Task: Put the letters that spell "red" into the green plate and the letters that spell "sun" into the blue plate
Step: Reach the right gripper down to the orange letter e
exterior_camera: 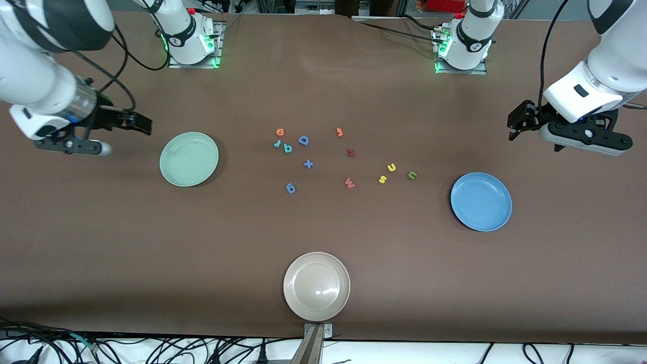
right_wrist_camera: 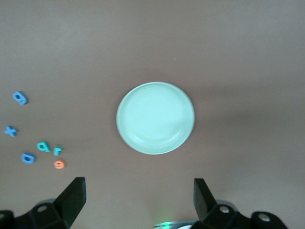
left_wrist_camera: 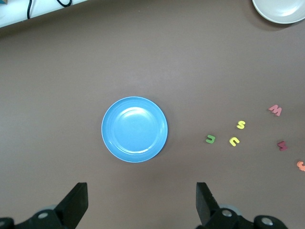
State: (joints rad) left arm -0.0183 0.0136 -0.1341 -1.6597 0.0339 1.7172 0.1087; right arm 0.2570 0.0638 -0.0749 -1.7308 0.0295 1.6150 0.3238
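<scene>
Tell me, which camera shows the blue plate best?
The left wrist view: the blue plate sits whole and large mid-picture. The front view shows it smaller, toward the left arm's end. The right wrist view misses it.

Cut off by the left wrist view's edge: beige plate (left_wrist_camera: 281,10), only a slice showing, and orange letter (left_wrist_camera: 301,165), too clipped to read. Cut short in both wrist views: gripper fingers (left_wrist_camera: 74,202) (right_wrist_camera: 71,198), tips only. Clear in the right wrist view: blue letters (right_wrist_camera: 20,98), shapes easy to make out.
</scene>
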